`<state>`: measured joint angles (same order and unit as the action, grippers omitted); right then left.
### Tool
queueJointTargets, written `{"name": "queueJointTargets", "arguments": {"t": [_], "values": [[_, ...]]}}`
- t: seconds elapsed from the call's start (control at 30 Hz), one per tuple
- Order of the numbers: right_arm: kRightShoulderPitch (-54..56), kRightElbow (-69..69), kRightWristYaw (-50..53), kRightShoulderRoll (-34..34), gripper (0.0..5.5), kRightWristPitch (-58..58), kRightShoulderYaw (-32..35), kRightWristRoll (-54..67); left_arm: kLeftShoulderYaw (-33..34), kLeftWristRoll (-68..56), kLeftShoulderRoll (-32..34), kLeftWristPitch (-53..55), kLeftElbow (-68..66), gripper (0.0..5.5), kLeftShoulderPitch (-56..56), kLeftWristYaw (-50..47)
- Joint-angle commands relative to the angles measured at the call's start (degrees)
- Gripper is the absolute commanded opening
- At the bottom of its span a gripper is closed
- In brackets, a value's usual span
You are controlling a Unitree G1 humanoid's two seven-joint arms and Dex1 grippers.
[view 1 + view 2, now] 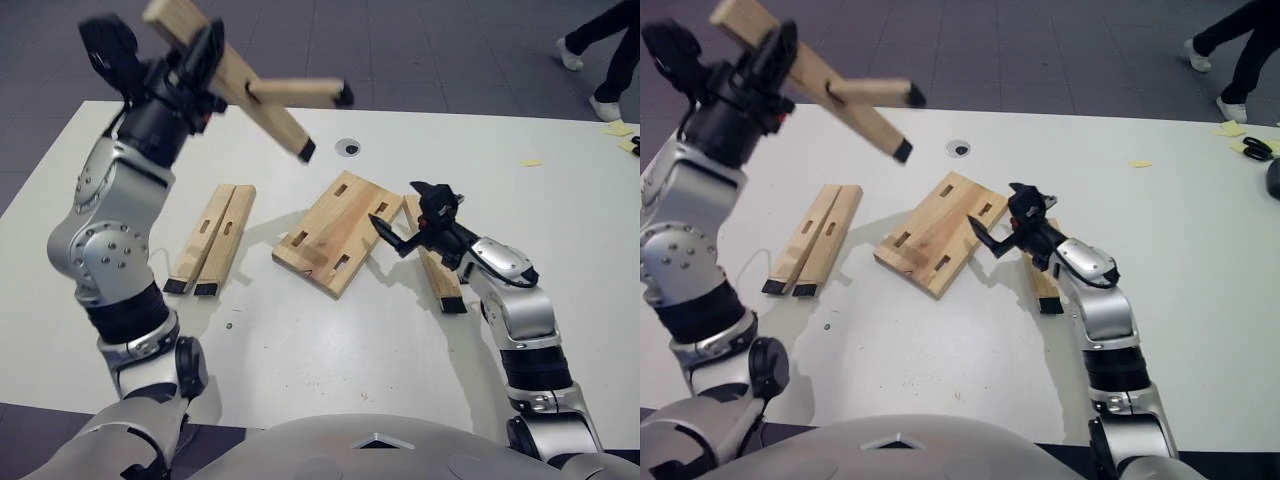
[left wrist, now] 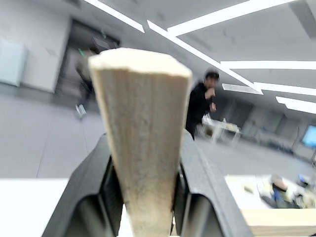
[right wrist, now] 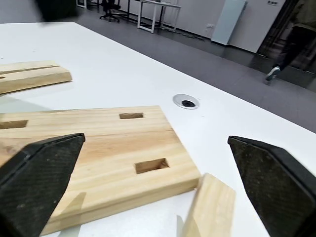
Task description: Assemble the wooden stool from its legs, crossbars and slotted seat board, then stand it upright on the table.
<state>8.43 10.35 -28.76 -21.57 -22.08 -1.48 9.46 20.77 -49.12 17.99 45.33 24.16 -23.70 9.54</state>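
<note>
My left gripper (image 1: 200, 60) is clamped on the leg (image 1: 270, 118), crossbar (image 1: 300, 92) attached, high up-left of the board (image 1: 325, 235), long axis slanting down toward it. My right gripper (image 1: 398, 208), jaws wide, sits at the board's right edge, the nearer arm.

We see a white table (image 1: 300, 350) with a slotted seat board (image 1: 325, 235) lying flat near its middle, askew to the table edges, four slots facing up. Left of the seat board, well apart, a pair of legs (image 1: 210, 240) lies side by side and touching, black feet toward the near edge. Just beside the seat board's right corner lies a single leg (image 1: 442, 282), black foot nearest us. Beyond the board sits a round grommet (image 1: 350, 148). Far right of the board lie yellow notes (image 1: 530, 162).
</note>
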Motion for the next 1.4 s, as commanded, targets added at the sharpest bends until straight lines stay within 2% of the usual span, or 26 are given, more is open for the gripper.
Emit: {"name": "queueJointTargets", "arguments": {"t": [0.03, 0.27, 0.53, 0.87, 1.1, 1.4], "values": [[-2.05, 2.35, 1.05, -0.8, 5.4, -1.47, 2.4, 0.87, 0.06, -0.69, 4.08, 2.59, 2.15, 1.03, 7.0, 2.53], [-2.86, 2.89, 1.94, -0.68, 5.4, -1.95, 2.16, 0.94, -2.94, -0.04, 3.97, 2.39, 2.39, 1.03, 11.14, 3.23], [-3.63, 3.4, 2.43, 0.03, 5.4, -2.28, 0.78, 0.94, -4.67, -0.47, 3.06, 2.04, 2.54, 1.03, 9.06, 2.21], [-3.16, 3.8, 2.88, 0.58, 5.4, -2.18, 0.58, 0.96, -10.89, 7.7, 5.09, -2.7, 1.67, 1.03, 12.0, 5.63], [-2.89, 3.51, 2.9, 0.25, 5.4, -1.8, 0.61, 0.33, -9.86, 8.68, 7.47, -3.46, 1.49, 1.03, 13.59, 6.92], [-2.24, 3.02, 3.28, 0.67, 5.4, -1.12, -0.14, -0.14, -11.87, 10.05, 7.34, -4.93, 1.37, 1.03, 14.93, 6.85]]}}
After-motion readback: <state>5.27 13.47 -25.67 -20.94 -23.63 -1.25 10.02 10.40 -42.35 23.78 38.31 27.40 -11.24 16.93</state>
